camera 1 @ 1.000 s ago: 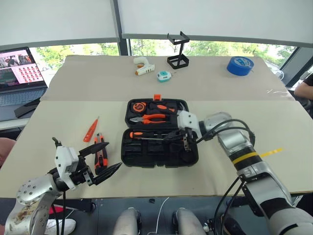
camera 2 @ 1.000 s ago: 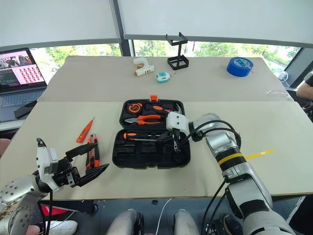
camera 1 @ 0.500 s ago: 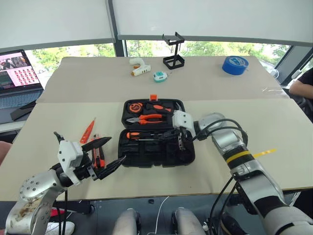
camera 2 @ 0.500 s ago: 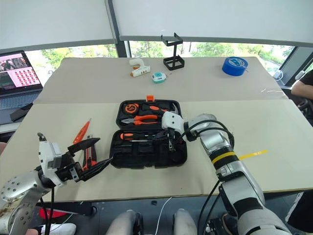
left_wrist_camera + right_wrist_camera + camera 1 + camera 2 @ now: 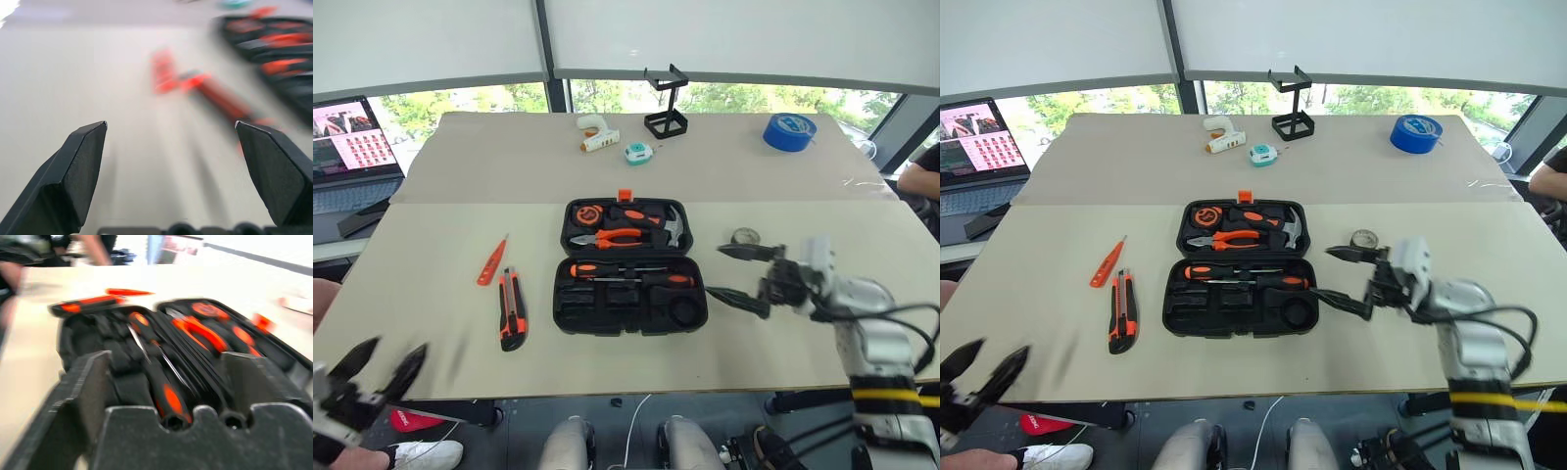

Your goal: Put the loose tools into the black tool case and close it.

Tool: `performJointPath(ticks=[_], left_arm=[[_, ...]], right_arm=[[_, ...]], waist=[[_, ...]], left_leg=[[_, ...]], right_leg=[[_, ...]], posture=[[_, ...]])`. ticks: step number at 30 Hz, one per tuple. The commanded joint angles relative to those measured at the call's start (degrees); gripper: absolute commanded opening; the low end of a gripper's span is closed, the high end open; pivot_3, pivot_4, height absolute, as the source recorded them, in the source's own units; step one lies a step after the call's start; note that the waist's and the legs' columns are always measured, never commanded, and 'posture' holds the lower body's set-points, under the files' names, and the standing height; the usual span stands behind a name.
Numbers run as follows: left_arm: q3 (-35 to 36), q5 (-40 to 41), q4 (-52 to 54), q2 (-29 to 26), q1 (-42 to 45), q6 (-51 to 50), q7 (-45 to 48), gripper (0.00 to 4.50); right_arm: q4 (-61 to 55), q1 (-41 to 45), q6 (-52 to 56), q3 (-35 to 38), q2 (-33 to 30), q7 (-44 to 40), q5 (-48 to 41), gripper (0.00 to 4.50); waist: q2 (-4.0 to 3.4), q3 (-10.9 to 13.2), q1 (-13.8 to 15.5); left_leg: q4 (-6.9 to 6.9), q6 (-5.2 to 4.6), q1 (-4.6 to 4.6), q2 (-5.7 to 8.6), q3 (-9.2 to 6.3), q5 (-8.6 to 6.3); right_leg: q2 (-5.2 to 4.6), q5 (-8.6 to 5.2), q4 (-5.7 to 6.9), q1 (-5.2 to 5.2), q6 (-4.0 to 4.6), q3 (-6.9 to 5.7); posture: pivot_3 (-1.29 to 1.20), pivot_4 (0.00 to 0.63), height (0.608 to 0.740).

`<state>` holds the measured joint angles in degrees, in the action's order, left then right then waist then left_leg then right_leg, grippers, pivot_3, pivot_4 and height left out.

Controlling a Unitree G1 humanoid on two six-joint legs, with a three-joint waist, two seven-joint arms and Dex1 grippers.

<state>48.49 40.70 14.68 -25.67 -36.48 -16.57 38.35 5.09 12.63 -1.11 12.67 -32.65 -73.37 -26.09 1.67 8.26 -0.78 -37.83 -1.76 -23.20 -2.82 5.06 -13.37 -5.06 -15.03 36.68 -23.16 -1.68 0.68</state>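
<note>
Presently we are noting the right gripper (image 5: pixel 741 273) standing spread and empty just beside the black tool case (image 5: pixel 628 267), which is lying open mid-table with two screwdrivers (image 5: pixel 631 274) seated. We are seeing the left gripper (image 5: pixel 374 370), likewise spread and empty, hanging off the near table edge. We are judging the risk thus: the utility knife (image 5: pixel 512 308) and small orange screwdriver (image 5: pixel 492 262) are lying outside, so closing now would be leaving them out.

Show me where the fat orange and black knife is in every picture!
Left eye view: utility knife lies on the table, left of the black tool case.
Right eye view: same spot, left of the case.
Left wrist view: blurred orange shape ahead, probably the knife.
Right wrist view: beyond the case.
Shared landmark: the open case.
</note>
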Motion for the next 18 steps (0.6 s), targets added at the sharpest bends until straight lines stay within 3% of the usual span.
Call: performJointPath(ticks=[1,5,8,11,14,18], left_arm=[[3.0,6.9,3.4,-1.2,1.1,-5.9,-4.4,4.5],[0.4,10.1,6.0,-7.4,6.9,-13.0,-7.2,4.5],[-8.0,7.4,4.1,-17.1,17.8,-20.8,-10.4,4.5],[-16.8,2.5,-2.7,-22.1,30.1,-24.6,-13.0,4.5],[-27.3,-2.8,-11.8,-24.4,44.8,-29.6,-14.5,4.5],[-37.6,-10.6,-24.0,-22.0,58.8,-28.3,-12.8,4.5]], right_arm=[[-5.4,-4.5,2.2,3.7,-1.7,-3.1,-7.8,4.44],[-9.5,-5.6,1.8,3.9,-0.5,-0.2,-9.6,4.44],[-12.3,-3.0,1.7,2.4,1.1,3.0,-10.0,4.44],[-13.1,-0.7,2.0,0.1,2.0,4.3,-9.1,4.44],[-13.0,1.2,2.2,-2.1,2.8,5.1,-8.7,4.44],[-13.2,2.4,1.9,-3.2,3.1,5.8,-8.4,4.44]], waist=[[0.05,0.0,0.2],[0.31,0.0,0.7],[0.29,0.1,1.4],[0.25,0.1,1.3],[0.29,0.1,0.9],[0.34,0.1,0.8]], left_leg=[[-0.02,0.0,0.02,0.0,0.0,0.0],[-0.03,0.02,0.07,-0.03,-0.04,0.01],[-0.03,0.14,0.09,-0.01,-0.08,0.1],[-0.03,0.19,0.1,0.03,-0.05,0.17],[-0.01,0.17,0.11,0.06,-0.02,0.18],[-0.01,0.26,-0.08,-0.03,-0.08,0.18]], right_leg=[[-0.01,0.0,0.02,0.01,0.0,0.02],[-0.08,-0.01,0.07,0.07,0.02,-0.02],[-0.06,0.01,0.19,0.05,0.06,-0.06],[0.0,0.11,0.22,0.04,0.13,-0.03],[0.13,0.14,0.19,0.01,0.05,0.06],[0.41,0.16,0.16,-0.11,0.04,0.06]], posture=[[0.0,0.15,0.74],[0.0,0.15,0.74],[0.0,0.15,0.74],[0.0,0.15,0.74],[0.0,0.15,0.74],[0.0,0.15,0.74]])
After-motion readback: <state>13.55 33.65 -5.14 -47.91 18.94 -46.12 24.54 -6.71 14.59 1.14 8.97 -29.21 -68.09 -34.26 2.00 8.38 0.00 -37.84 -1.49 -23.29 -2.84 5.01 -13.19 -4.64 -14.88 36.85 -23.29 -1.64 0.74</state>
